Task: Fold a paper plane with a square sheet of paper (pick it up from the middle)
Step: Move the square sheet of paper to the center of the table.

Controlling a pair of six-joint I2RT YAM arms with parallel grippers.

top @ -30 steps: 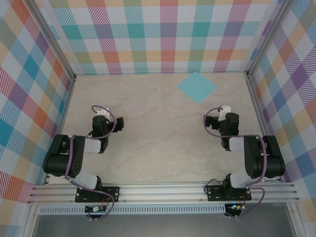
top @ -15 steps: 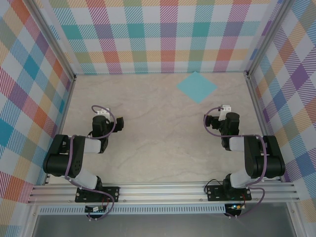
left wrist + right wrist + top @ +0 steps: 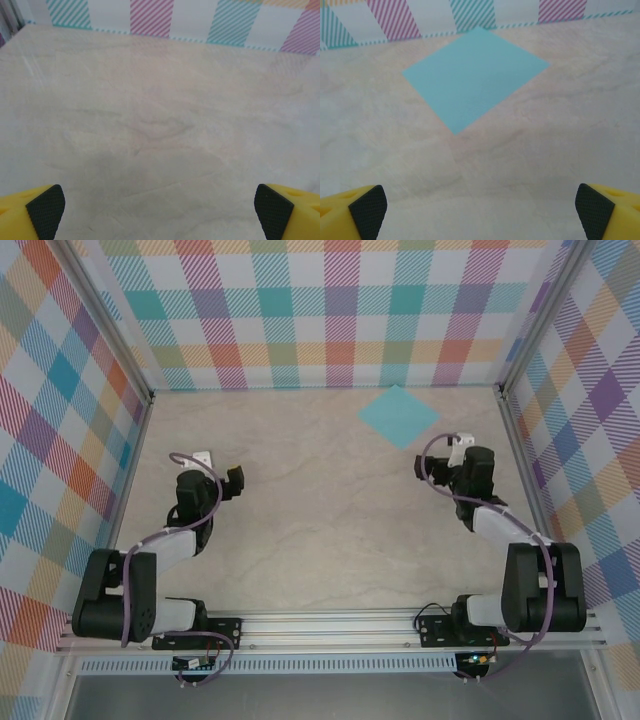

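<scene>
left fingers: two yellow fingers with black textured pads [image 3: 46, 211] sit at the bottom corners of the left wrist view, spread wide, with nothing between them.
left gripper [image 3: 160, 212]: it faces bare tabletop and touches nothing.
right fingers: their black pads [image 3: 594, 210] stand just as far apart at the lower corners of the right wrist view, and they are empty too.
right gripper [image 3: 480, 212]: it points toward the turquoise paper ahead. A stretch of bare tabletop lies between the fingertips and the paper's nearest corner.
square sheet of paper [image 3: 475, 80]: light turquoise, it lies flat and unfolded. It is turned like a diamond, with one corner toward the right gripper and the opposite corner close to the back wall. From above it sits in the far right part of the table, just beyond the right gripper and well apart from the left one.
left arm [image 3: 190, 530]: black, with a purple cable looped along it, it reaches forward over the left half of the table.
right arm [image 3: 495, 525]: black, it reaches forward along the right side.
table [image 3: 320, 510]: a pale beige, marbled surface.
walls [image 3: 330, 310]: pastel plaid panels stand on three sides.
rail [image 3: 330, 625]: an aluminium rail at the near edge carries both bases.
</scene>
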